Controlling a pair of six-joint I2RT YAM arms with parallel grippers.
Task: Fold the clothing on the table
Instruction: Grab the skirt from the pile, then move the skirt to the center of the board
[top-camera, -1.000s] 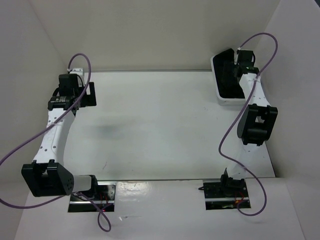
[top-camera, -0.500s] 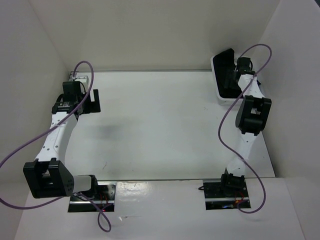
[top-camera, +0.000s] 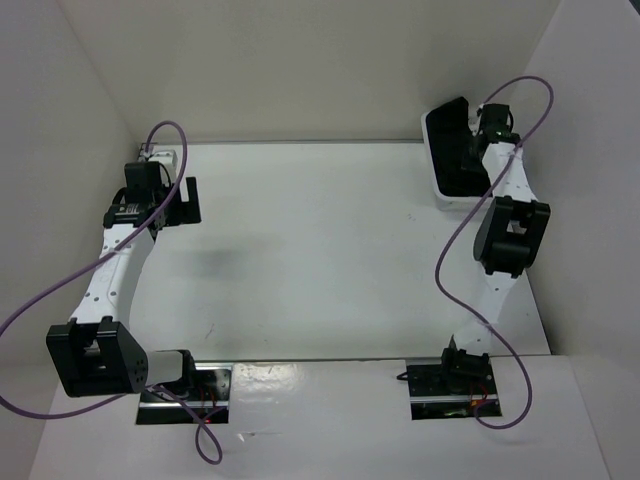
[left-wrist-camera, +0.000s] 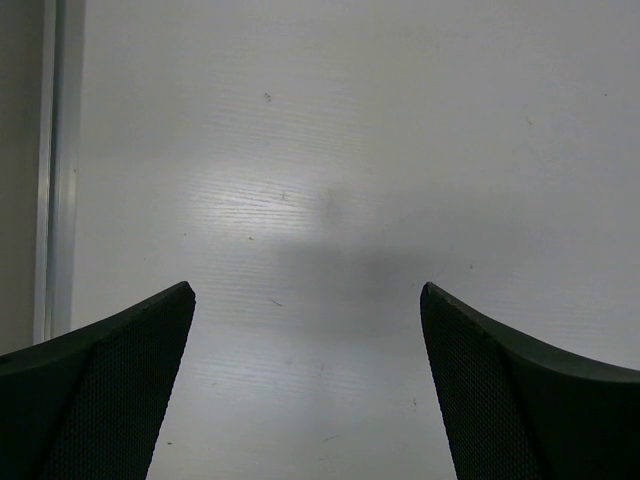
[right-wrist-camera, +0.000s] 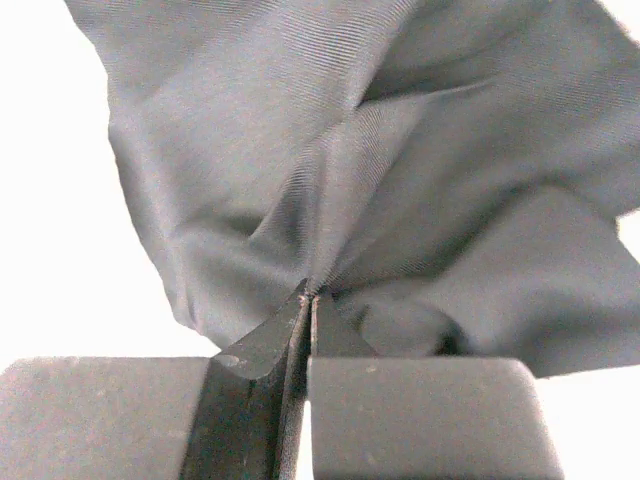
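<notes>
**Clothing** (right-wrist-camera: 380, 200): a dark grey woven garment, bunched and creased. We find it lying in a white bin (top-camera: 430, 160) at the far right corner of the table (top-camera: 320, 250), not yet on the table's open surface. In the right wrist view its folds run down to a single gathered point.

**Right gripper** (right-wrist-camera: 311, 295): the two fingers are pressed together on that gathered ridge, so we read it as pinching the clothing at one raised fold. We cannot tell how much cloth lies between the pads.

**Left gripper** (left-wrist-camera: 305, 290): the fingers are spread wide and hold nothing. It is poised over bare tabletop at the table's far left side, near the metal rail (left-wrist-camera: 55, 150) of its edge.

**Step in hand**, as we judge it: fetching the garment, the stage ahead of any folding. The task is at its very start.

**Next move**, as we judge it: the pinched cloth must be lifted over the bin's rim, carried toward the middle of the table and spread flat there. This calls for a pinch that holds while the bulk trails below. It also calls for enough height that the hanging cloth does not snag the rim. The free gripper would then be needed to take a second edge.
</notes>
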